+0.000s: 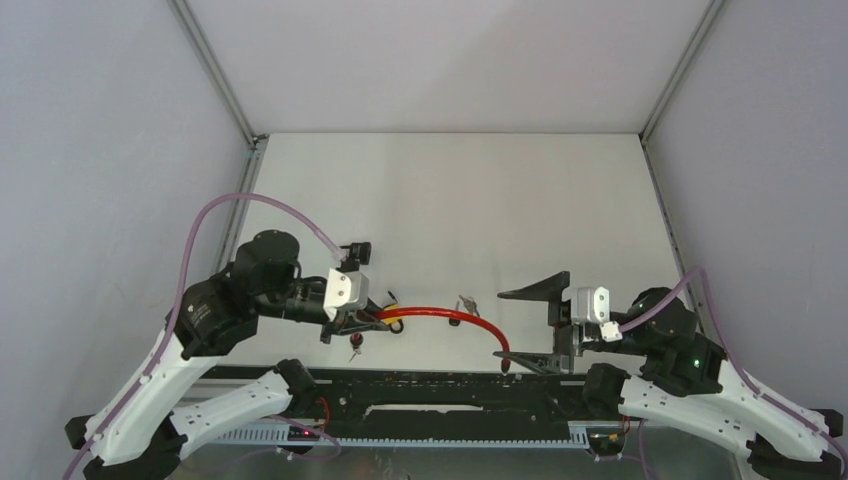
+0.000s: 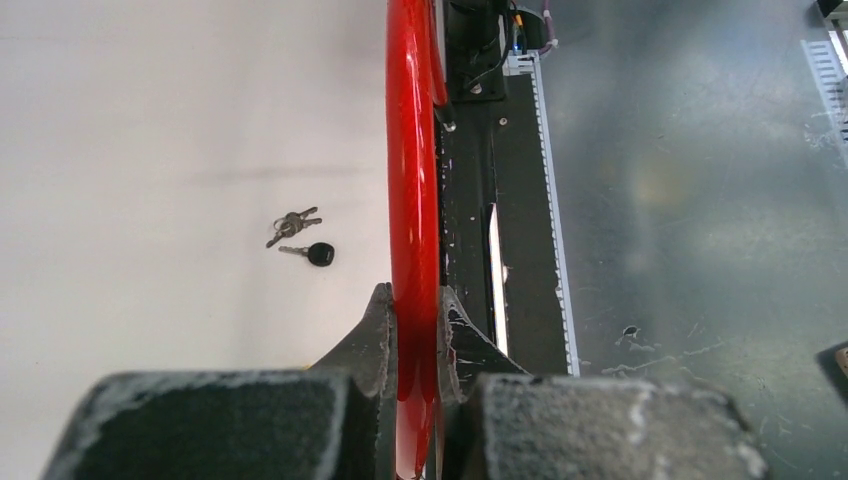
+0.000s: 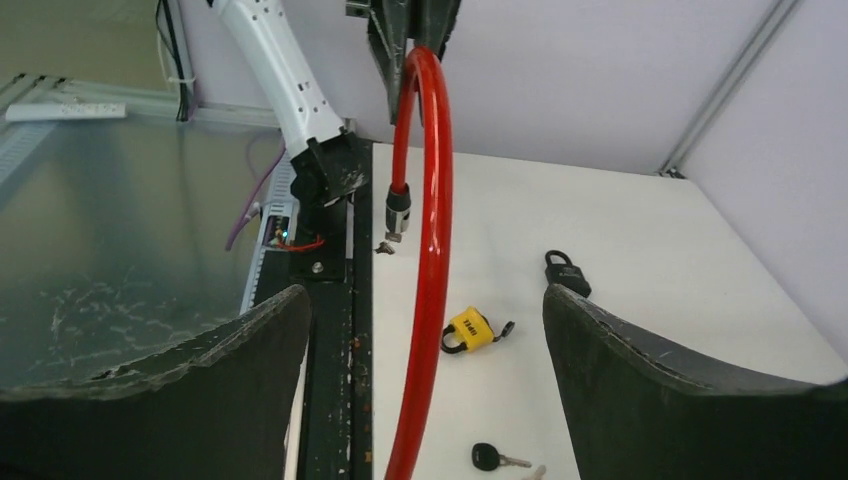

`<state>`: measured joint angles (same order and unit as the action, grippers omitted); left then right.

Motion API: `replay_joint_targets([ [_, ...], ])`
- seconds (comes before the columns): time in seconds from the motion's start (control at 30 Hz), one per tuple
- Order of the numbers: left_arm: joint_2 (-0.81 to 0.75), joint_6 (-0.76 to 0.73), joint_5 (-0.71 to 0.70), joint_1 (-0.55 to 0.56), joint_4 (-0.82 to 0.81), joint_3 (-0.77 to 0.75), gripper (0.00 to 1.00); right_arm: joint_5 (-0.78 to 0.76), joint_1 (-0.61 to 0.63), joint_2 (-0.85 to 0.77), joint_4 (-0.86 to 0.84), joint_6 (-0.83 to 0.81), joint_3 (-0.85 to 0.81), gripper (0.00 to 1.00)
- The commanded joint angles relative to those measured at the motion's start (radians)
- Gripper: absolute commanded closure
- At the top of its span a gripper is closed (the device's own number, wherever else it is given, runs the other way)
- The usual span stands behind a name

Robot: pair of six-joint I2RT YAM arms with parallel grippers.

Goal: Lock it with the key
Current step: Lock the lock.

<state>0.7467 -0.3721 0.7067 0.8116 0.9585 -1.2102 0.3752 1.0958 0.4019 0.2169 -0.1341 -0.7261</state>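
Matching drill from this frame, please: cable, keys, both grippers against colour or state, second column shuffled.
Things
1. cable
2. keys
3. left gripper
4. right gripper

Colour or state
A. open
B. shut on the cable
C. red
D. lying loose on the table

Pairs: 1-C, 2-D, 3-B, 4-A
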Motion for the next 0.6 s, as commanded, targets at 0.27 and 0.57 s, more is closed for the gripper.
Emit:
replay_joint_targets([
  [0.27,-0.043,-0.026,0.045,0.009,-0.130,0.001,1.00,0.042,0.012,0.180,0.059,-0.001,-0.048,0.17],
  [0.57,-0.102,-0.016,-0.072,0.012,-0.173,0.053,0.79,-0.082,0.045,0.222,-0.019,0.076,-0.050,1.00],
])
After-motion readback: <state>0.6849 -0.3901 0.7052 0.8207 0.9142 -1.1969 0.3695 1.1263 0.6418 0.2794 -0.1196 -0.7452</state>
